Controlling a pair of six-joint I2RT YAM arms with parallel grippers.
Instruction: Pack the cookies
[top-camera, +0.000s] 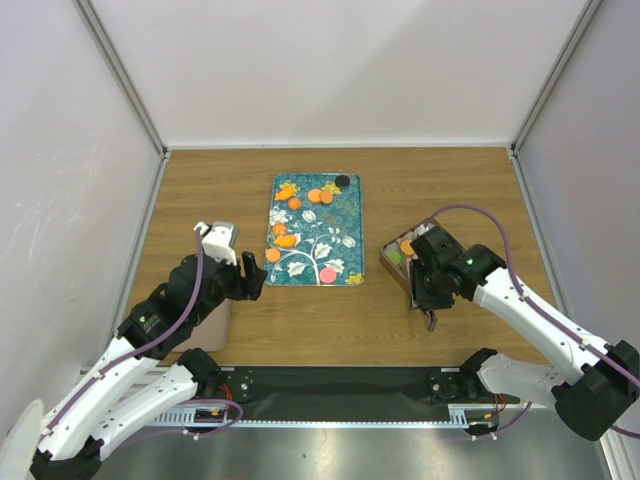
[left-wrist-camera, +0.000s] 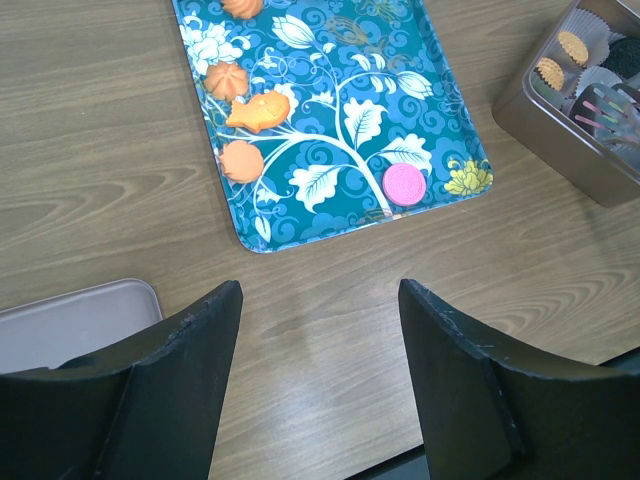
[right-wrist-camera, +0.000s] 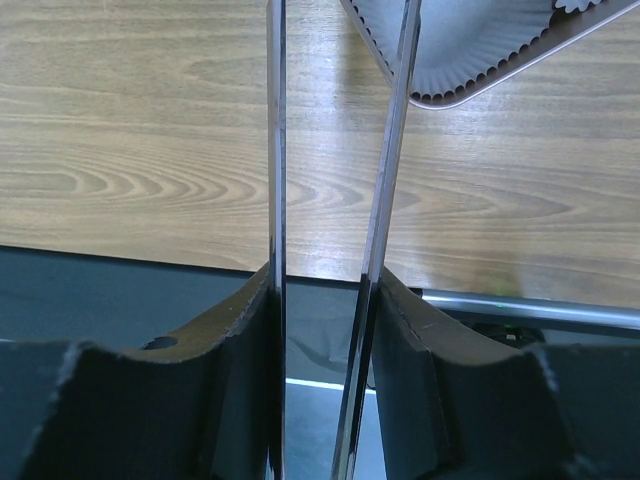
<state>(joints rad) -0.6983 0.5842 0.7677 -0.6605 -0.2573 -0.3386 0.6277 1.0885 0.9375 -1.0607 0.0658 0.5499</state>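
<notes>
The teal tray (top-camera: 352, 215) lies mid-table with several cookies on it: orange ones (top-camera: 295, 203), a black one (top-camera: 342, 181) at its far edge and a pink one (top-camera: 327, 274) at its near edge. The left wrist view shows the pink cookie (left-wrist-camera: 404, 184) and orange cookies (left-wrist-camera: 241, 161). My left gripper (top-camera: 250, 275) (left-wrist-camera: 318, 290) is open and empty over bare wood, just short of the tray's near left corner. My right gripper (top-camera: 430, 305) (right-wrist-camera: 322, 285) is shut on metal tongs (right-wrist-camera: 392, 150) beside a metal tin (top-camera: 392, 262) (left-wrist-camera: 545, 120).
The tin holds paper cups (right-wrist-camera: 480, 50) with orange (left-wrist-camera: 573, 45) and dark (left-wrist-camera: 628, 58) cookies. A pale lid (left-wrist-camera: 70, 320) lies on the table under my left arm. Walls enclose the table on three sides. The table's front edge (right-wrist-camera: 120, 255) is close to my right gripper.
</notes>
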